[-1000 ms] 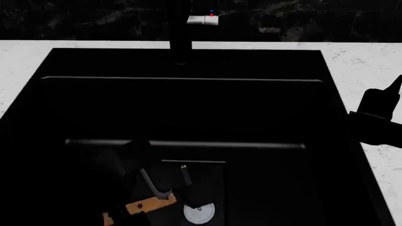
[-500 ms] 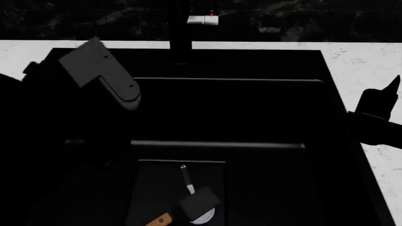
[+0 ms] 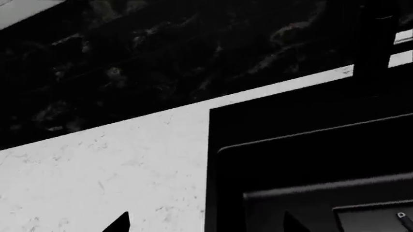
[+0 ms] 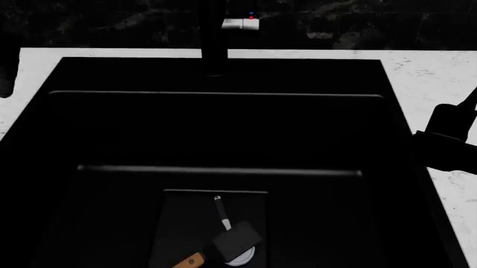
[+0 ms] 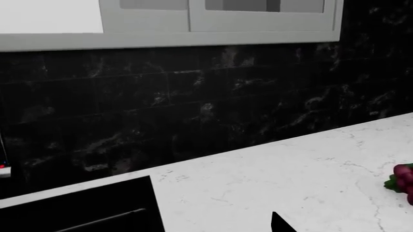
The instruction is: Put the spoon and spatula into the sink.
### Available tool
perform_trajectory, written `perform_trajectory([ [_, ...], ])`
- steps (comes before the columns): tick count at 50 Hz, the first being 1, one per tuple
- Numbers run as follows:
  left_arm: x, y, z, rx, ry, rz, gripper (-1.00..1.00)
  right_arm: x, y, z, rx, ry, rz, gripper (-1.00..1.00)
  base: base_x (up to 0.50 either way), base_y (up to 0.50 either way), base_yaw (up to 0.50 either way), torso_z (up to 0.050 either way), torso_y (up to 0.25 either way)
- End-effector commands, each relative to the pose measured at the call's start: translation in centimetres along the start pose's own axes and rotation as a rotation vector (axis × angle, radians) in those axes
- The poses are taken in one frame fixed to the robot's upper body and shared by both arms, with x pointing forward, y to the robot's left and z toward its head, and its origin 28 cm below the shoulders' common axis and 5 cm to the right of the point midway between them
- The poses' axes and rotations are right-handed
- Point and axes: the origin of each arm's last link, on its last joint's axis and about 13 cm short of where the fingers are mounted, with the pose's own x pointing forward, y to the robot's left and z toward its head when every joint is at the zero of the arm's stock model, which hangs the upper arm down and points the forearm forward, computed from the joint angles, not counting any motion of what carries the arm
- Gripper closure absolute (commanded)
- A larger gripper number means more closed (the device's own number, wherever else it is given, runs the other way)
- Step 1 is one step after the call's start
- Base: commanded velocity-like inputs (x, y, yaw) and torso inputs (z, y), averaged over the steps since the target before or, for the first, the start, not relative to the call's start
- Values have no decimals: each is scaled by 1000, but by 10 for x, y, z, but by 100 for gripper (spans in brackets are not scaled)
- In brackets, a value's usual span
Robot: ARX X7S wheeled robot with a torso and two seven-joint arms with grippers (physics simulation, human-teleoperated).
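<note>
The spatula [image 4: 223, 247] lies in the sink [image 4: 223, 128] near its front edge, over the spoon. I cannot tell how either gripper's fingers stand.

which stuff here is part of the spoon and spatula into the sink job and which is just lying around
Job: spatula, lying in the sink. The spoon lies under it.

Lying about: faucet, grapes on the countertop.
</note>
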Motion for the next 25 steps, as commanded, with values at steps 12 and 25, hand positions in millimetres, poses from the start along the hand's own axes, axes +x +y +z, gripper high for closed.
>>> perform_trajectory([
  [12, -8, 42, -35, -301, 199, 318, -100, 1, 1, -3, -4, 4, 10, -100, 0, 0, 0, 0, 0],
  [25, 21, 37, -35, -278, 262, 315, -100, -1, 2, -5, 3, 5, 14, -100, 0, 0, 0, 0, 0],
])
